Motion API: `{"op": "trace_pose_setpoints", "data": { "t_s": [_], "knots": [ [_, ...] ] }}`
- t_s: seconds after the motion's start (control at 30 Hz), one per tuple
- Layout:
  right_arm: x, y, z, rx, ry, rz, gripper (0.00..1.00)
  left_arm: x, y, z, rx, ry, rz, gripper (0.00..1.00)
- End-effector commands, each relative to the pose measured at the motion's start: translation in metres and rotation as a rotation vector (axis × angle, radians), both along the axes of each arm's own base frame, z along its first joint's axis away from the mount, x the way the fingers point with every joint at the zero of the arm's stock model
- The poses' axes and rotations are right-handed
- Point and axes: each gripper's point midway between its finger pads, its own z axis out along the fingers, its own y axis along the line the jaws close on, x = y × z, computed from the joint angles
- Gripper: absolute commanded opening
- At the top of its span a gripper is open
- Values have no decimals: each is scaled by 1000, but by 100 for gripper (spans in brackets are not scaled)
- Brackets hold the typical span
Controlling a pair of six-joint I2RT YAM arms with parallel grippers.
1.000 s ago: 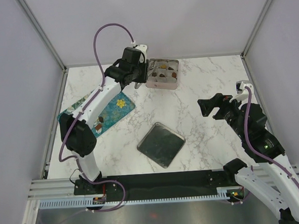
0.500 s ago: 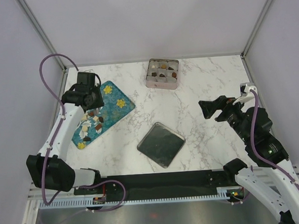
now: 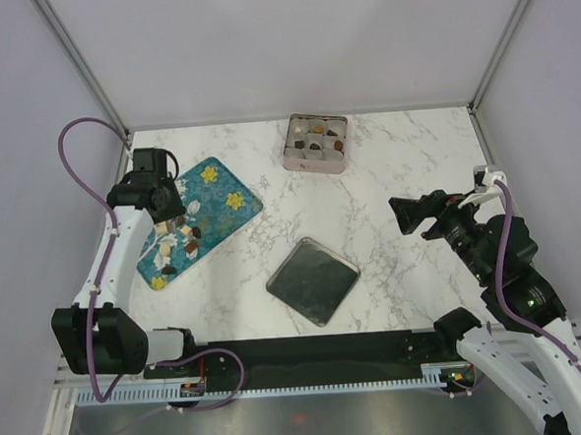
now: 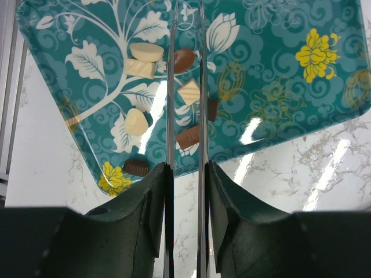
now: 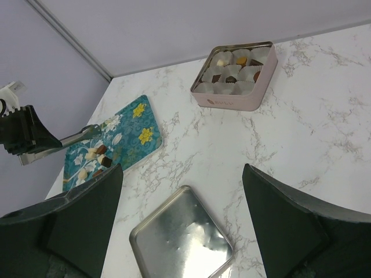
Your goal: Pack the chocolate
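Note:
Several chocolate pieces (image 3: 178,239), dark brown, reddish-brown and whitish, lie on a teal flowered tray (image 3: 220,197) at the left; they also show in the left wrist view (image 4: 142,121). My left gripper (image 3: 178,222) hovers over these pieces. Its thin metal blades (image 4: 186,8) stand a narrow gap apart with nothing held between them. A square pink tin (image 3: 315,144) with paper cups, some holding chocolates, stands at the back centre. My right gripper (image 3: 415,213) is wide open and empty above the table's right side, and in its view (image 5: 182,174) it faces the tin (image 5: 235,75) and the tray (image 5: 136,124).
The tin's metal lid (image 3: 313,280) lies flat on the marble at front centre, also in the right wrist view (image 5: 182,240). Enclosure walls and metal frame posts bound the table on the left, back and right. The left arm's purple cable arcs above the left edge.
My left arm swung from the tin at the back to over the tray at the left and lowered toward the pieces. My right arm shifted slightly right.

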Motion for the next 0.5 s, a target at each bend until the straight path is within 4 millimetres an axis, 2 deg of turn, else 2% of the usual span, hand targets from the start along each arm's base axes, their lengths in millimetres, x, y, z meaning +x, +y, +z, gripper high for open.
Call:
{"op": "trace_pose_setpoints", "data": {
  "t_s": [0.0,0.17,0.33,0.47],
  "knots": [
    [-2,2,2,6,-13,11,93,-4,12,0,20,-9,72,41],
    [-2,3,1,5,-8,14,93,-12,15,-10,35,33,65,43],
    [-1,4,1,8,-7,18,93,-19,9,-21,14,69,27,43],
    [-1,5,2,11,-8,24,92,-20,5,-22,-4,76,10,43]
  ]
}}
